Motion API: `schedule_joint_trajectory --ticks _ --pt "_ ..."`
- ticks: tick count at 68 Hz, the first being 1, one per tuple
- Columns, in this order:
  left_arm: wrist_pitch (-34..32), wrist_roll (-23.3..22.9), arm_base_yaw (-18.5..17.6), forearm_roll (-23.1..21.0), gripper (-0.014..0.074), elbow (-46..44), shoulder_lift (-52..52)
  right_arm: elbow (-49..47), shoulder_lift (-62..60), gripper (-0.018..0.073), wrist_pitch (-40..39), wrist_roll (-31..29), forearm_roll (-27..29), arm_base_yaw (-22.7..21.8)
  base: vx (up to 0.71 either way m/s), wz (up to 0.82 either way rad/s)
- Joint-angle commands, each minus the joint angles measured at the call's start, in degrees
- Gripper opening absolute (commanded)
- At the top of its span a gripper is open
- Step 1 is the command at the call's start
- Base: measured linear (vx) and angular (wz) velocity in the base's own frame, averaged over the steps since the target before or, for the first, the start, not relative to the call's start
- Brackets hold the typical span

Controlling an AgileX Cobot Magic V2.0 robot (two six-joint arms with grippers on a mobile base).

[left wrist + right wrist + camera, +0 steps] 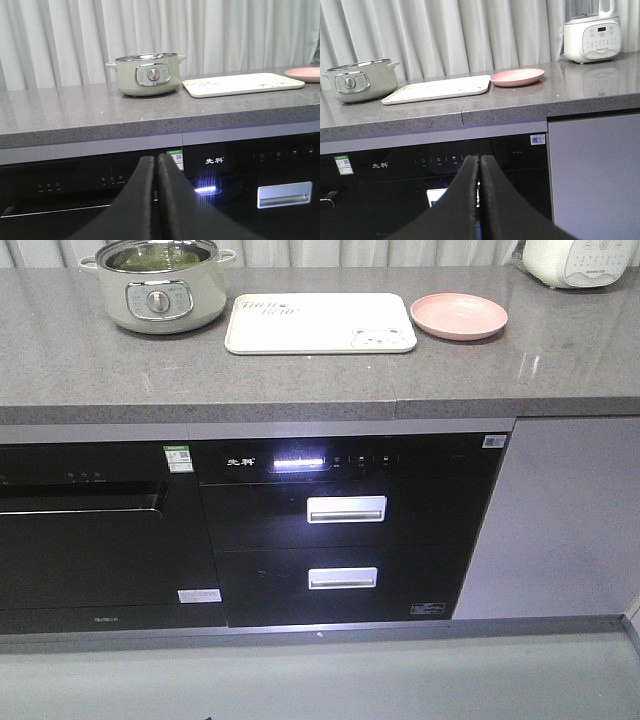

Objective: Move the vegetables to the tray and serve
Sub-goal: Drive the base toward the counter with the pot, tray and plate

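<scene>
Green vegetables (158, 257) lie inside a pale green electric pot (160, 295) at the counter's back left. The cream tray (320, 325) with a bear drawing sits to the right of the pot; it also shows as the tray (242, 83) and the tray (440, 89) in the wrist views. Neither arm appears in the front view. My left gripper (156, 160) is shut with nothing in it, held low before the dark appliance fronts. My right gripper (479, 160) is likewise shut and empty, below counter height. From both wrist views the vegetables are hidden by the pot's wall.
A round pink plate (458, 316) lies right of the tray. A white appliance (592, 37) stands at the counter's far right. Grey counter edge (300, 410) overhangs black built-in appliances with silver drawer handles (346, 509). A grey cabinet door (570, 520) is at the right.
</scene>
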Motion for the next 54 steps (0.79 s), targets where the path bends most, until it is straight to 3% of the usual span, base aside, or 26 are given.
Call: schedule_joint_trajectory --ticks 1,54 --pt "-4.35 -0.29 0.01 -0.28 -0.0006 1.57 -0.83 0.91 -0.37 -0.0006 -4.37 -0.21 -0.15 0.10 0.12 0.03" --pt "-4.35 -0.29 0.01 -0.28 -0.0006 1.57 -0.83 0.91 -0.37 -0.0006 -4.37 -0.21 -0.15 0.10 0.12 0.02"
